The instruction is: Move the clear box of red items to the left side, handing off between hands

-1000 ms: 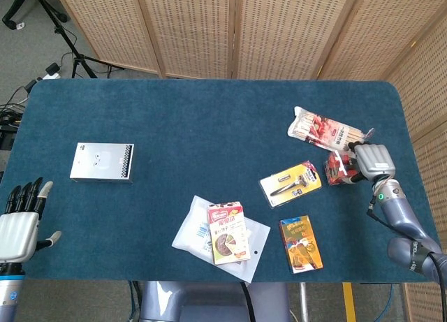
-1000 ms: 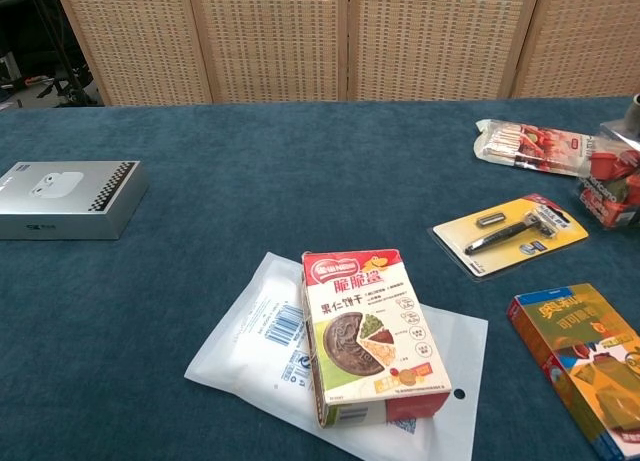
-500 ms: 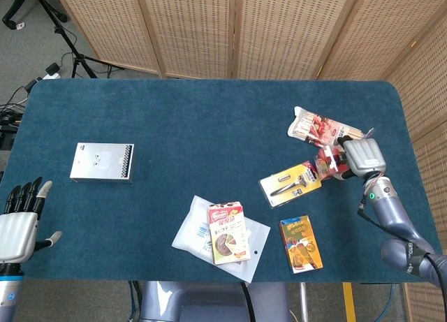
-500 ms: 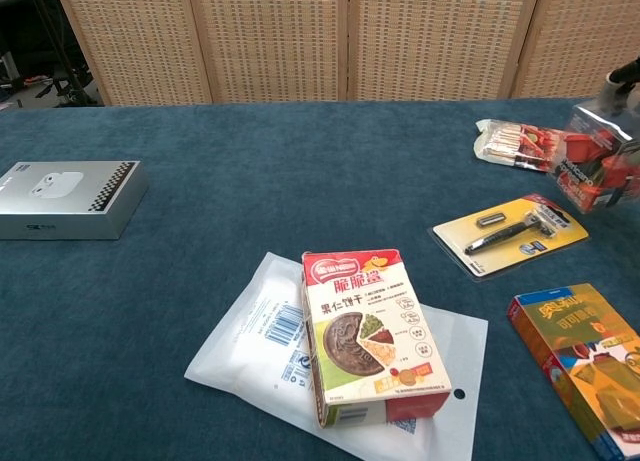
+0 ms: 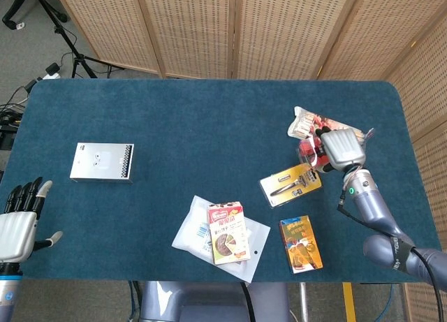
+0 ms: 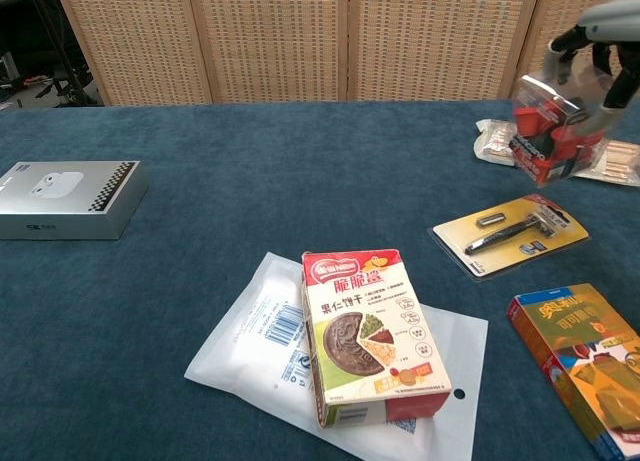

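The right hand (image 5: 340,149) has lifted the clear plastic box of red items (image 6: 546,133) off the blue felt table (image 5: 209,126) and carried it leftward since a moment ago — it now hangs tilted above the near end of the long packet of snack sticks (image 5: 304,123), just beyond the yellow razor blister card (image 6: 510,235), fingers wrapped around it. The left hand (image 5: 17,224) waits at the table's near left corner — fingers straight and together, thumb out, holding nothing.
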`<state>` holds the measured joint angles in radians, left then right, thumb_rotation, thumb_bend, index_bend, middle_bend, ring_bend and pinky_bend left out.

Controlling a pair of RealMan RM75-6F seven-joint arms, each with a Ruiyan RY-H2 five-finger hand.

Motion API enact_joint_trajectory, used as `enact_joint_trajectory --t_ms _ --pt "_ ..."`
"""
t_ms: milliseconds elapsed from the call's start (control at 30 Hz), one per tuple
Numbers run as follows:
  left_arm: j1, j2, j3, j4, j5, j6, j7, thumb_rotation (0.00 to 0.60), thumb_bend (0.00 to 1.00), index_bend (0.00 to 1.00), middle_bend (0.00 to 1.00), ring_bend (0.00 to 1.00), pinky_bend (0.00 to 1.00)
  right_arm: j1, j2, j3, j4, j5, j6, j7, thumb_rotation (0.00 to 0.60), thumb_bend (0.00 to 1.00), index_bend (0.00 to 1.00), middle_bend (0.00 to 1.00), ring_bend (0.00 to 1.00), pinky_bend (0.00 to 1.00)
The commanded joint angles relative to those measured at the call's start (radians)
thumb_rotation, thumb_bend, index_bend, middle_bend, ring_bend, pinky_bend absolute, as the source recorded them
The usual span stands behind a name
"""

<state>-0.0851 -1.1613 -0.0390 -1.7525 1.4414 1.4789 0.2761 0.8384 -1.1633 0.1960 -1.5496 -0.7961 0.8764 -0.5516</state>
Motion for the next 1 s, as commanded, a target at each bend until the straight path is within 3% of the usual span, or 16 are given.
enact_joint_trajectory --t_ms 33,167,400,1000 --pt "0.000 -0.001 0.000 -0.001 0.003 0.004 0.000 0.600 0.00 0.00 0.00 0.00 0.00 0.054 -0.014 0.011 -0.046 0.047 0.015 -0.073 0.600 0.26 0.70 0.57 0.51 0.54" --pt "0.005 -0.003 -0.002 0.006 0.014 0.022 0.006 0.600 0.00 0.00 0.00 0.00 0.00 0.115 -0.055 0.022 -0.075 0.089 0.022 -0.140 0.600 0.26 0.70 0.57 0.51 0.54" --pt "0.002 -0.016 0.003 0.020 0.021 0.014 0.007 0.600 0.00 0.00 0.00 0.00 0.00 0.221 -0.144 0.036 -0.029 0.203 0.027 -0.229 0.600 0.26 0.70 0.57 0.51 0.54" --pt "-0.006 -0.007 -0.001 0.036 0.011 -0.006 -0.034 0.600 0.00 0.00 0.00 0.00 0.00 0.393 -0.319 0.056 0.129 0.324 -0.019 -0.283 0.600 0.26 0.70 0.57 0.51 0.55"
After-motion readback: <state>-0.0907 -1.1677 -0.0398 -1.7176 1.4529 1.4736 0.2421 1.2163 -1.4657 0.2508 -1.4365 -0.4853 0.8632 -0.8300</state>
